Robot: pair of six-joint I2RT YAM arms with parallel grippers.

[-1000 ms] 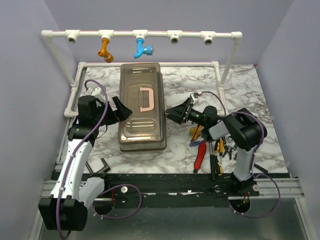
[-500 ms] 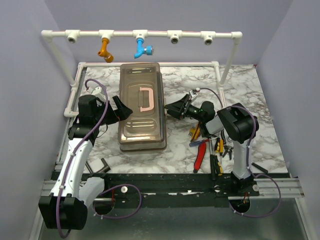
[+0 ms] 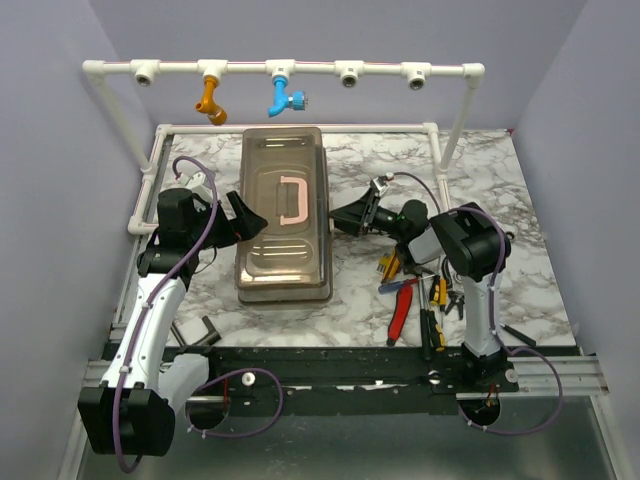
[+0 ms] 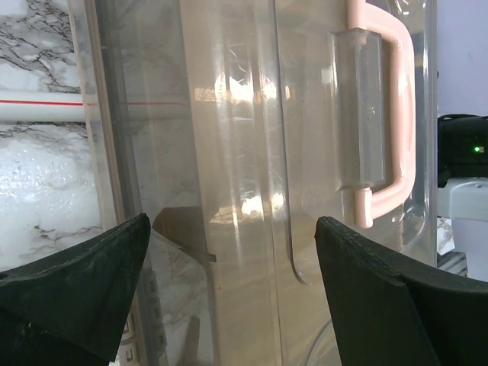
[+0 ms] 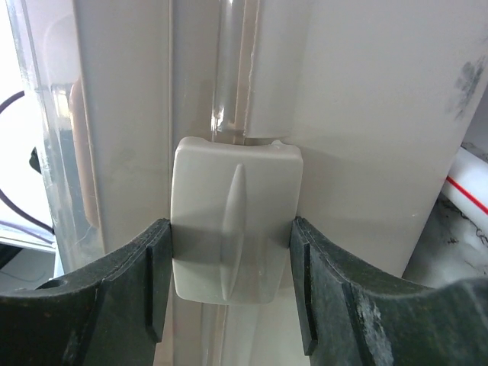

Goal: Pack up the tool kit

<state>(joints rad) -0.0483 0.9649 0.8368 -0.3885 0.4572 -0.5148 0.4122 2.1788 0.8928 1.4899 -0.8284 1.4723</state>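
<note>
Well, the toolbox (image 3: 283, 250) sits lengthwise in the middle of the marble table (image 3: 500, 190), lid down, its pink handle (image 3: 293, 198) lying flat on top. Most of the hand tools (image 3: 425, 295) are outside it, in a loose heap on the table to its right, near the right arm's base.

The right gripper (image 3: 343, 218) is up against the box's right wall. From its wrist camera the two dark fingers (image 5: 114, 290) stand either side of the beige latch (image 5: 235, 229), and both pads look pressed to its edges, so I take it as closed on the latch. The left gripper (image 3: 247, 215) is spread wide and holds nothing. It hangs just beside the left wall, with the smoky lid filling the gap in its own view. I cannot tell whether it touches the box.

My guess is that the latch has to come undone before anything can go in. The box looks like stiff, glossy plastic: bulky, probably not heavy while the tools lie outside, and slick on the lid's broad face. That face is a poor place to pinch. The latch is small, with a raised rib down its middle, and its side edges offer the better hold. A tug there could slide the whole box across the smooth table unless the other arm braces the far wall. For lifting, the handle is the obvious grip. The tools should be hard and dense, and easiest to take by their coloured handles.
</note>
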